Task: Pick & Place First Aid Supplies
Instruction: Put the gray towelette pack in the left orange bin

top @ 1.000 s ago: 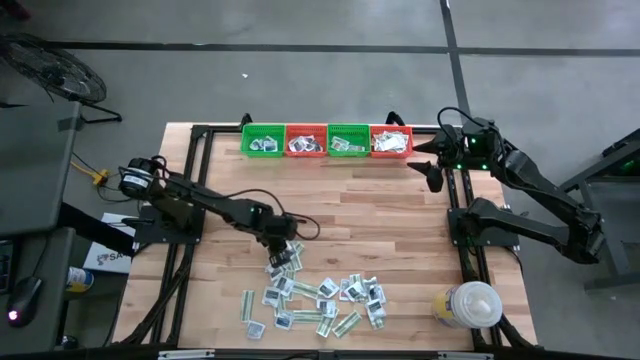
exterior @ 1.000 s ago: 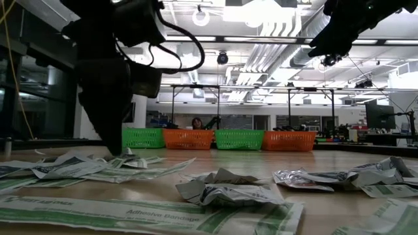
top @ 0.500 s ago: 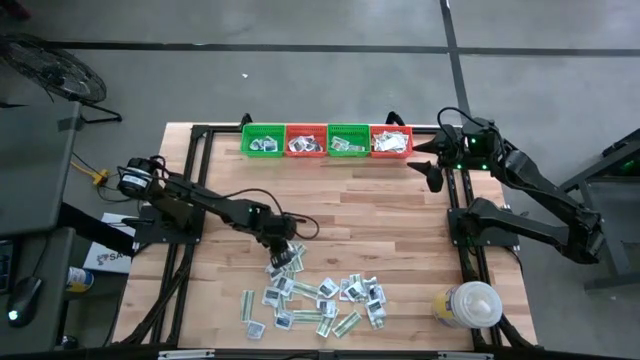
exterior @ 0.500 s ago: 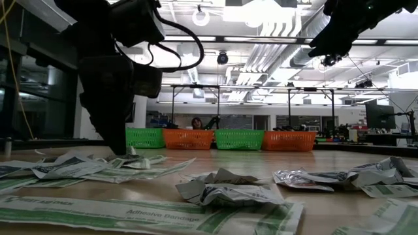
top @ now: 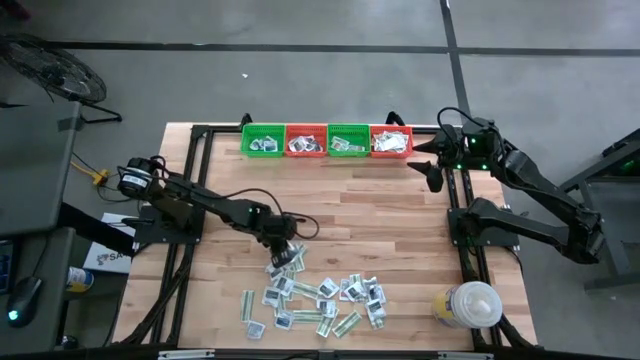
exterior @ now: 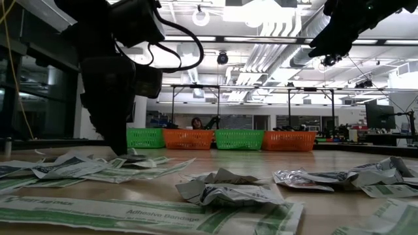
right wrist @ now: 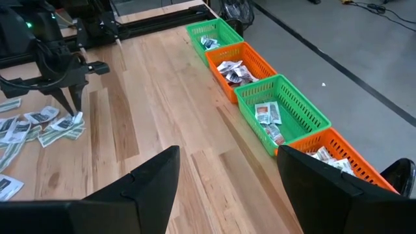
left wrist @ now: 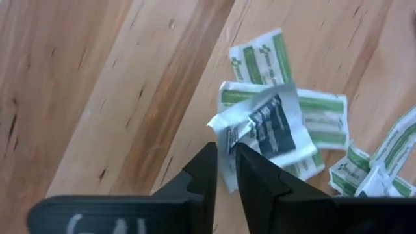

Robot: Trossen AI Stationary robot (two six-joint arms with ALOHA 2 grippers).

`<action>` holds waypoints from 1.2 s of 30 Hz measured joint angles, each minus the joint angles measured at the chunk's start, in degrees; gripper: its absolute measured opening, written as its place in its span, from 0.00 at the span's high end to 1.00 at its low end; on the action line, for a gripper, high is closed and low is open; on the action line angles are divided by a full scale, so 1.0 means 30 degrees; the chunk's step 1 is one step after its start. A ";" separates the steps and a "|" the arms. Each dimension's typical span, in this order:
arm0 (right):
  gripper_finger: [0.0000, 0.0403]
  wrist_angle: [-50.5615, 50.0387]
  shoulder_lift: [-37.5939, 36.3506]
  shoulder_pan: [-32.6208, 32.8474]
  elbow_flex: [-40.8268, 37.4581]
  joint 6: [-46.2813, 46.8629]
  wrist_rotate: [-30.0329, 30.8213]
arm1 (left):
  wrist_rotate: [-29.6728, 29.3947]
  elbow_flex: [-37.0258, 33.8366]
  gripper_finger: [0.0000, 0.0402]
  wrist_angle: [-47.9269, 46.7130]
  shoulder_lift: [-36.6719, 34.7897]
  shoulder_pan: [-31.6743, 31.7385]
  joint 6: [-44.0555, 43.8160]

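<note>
Since the earlier frames, little had shifted except at the left gripper (left wrist: 224,153): its two dark, wedge-shaped fingers had drawn in until only a narrow slit stood between them, pinching the crumpled corner of a white square packet (left wrist: 270,127) with dark print. That glossy, creased packet lay tilted across flat pale-green-striped strips (left wrist: 322,120) on the wooden table (left wrist: 97,97), whose planks showed long grain lines and small dark flecks.

Nearest the low camera, long paper strips (exterior: 140,212) printed in green lay flat on the boards, with a wrinkled, puffed white wrapper (exterior: 225,189) just behind them. From above, the first aid supplies (top: 320,298) formed a loose scatter of small squares and narrow strips on the near part of the table, and the left gripper (top: 283,254) stood at the far-left edge of that scatter, its dark arm stretched across from the left frame. A big white round lidded container (top: 470,303) sat at the near right corner, well apart from the packets.

Farther back, the middle of the butcher-block top lay in pale and reddish planks. At the far edge stood a row of four mesh-walled plastic baskets (top: 326,140), touching side by side, green and orange alternating, each holding a few packets. The right gripper (top: 431,172) hung just beside the row's right end, its broad dark fingers (right wrist: 153,179) spread wide and holding nothing.
</note>
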 joint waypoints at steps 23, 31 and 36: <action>0.38 -0.0044 0.0007 0.0002 -0.0008 -0.0007 0.0000 | -0.0451 0.0351 1.00 0.0747 -0.1434 0.0000 0.0018; 0.38 -0.0022 0.0007 0.0002 -0.0022 0.0000 0.0000 | -0.2439 0.1025 1.00 0.0013 -0.3852 -0.0014 0.0001; 0.38 0.0338 0.0000 -0.0012 -0.0022 0.0058 0.0062 | -0.4938 0.1631 1.00 -0.0967 -0.4947 0.0806 0.0254</action>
